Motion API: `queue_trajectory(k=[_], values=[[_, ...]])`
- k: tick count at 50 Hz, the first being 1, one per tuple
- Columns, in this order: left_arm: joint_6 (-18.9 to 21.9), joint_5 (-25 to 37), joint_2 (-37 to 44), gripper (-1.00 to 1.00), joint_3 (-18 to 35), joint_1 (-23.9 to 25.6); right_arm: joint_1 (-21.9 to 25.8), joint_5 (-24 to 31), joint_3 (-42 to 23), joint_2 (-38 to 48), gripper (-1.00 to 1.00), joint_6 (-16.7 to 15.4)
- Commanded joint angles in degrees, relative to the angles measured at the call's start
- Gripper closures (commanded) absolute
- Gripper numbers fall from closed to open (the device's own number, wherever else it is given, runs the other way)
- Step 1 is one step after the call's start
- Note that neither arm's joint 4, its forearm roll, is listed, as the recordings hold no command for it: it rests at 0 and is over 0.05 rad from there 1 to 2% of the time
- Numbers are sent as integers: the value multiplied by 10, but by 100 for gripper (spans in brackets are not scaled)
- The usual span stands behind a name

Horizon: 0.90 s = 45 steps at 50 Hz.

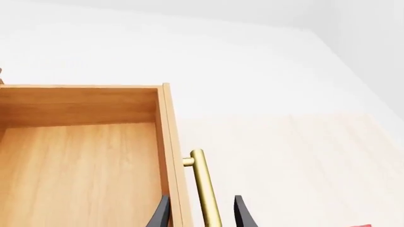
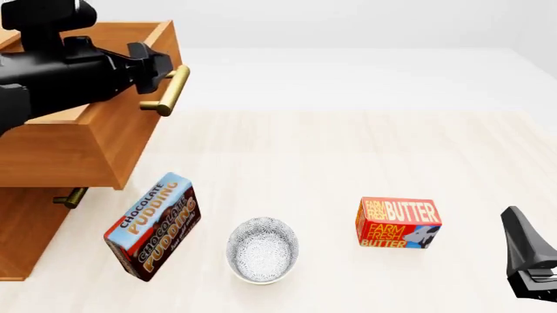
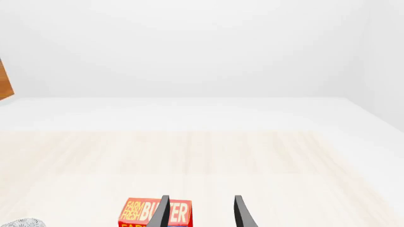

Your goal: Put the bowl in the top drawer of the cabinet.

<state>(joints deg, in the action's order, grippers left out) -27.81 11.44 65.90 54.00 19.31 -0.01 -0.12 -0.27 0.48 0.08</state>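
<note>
Pale wooden table [image 2: 348, 150], top drawer [image 2: 78, 143] pulled out at ten o'clock, left gripper [image 1: 197, 213] spread around its brass handle [image 2: 167, 91], bowl [image 2: 262, 250] at six o'clock, right gripper [image 3: 200, 213] spread, empty.

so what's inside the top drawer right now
The top drawer shows only bare wooden floor and walls in the left wrist view; its near part runs out of frame. The bowl sits outside on the table.

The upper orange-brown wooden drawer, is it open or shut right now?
Open: the top drawer juts out over the lower one, and its bare wooden inside shows in the left wrist view.
</note>
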Motion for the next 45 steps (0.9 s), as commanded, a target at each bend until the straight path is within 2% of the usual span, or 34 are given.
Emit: queue_trajectory(k=[1, 32, 45], values=[[57, 12, -26, -100, -49, 34, 0, 0, 0, 0, -100, 0], [109, 107, -137, -100, 22, 28, 0, 0, 0, 0, -100, 0], [129, 134, -171, -100, 37, 30, 0, 0, 0, 0, -100, 0]])
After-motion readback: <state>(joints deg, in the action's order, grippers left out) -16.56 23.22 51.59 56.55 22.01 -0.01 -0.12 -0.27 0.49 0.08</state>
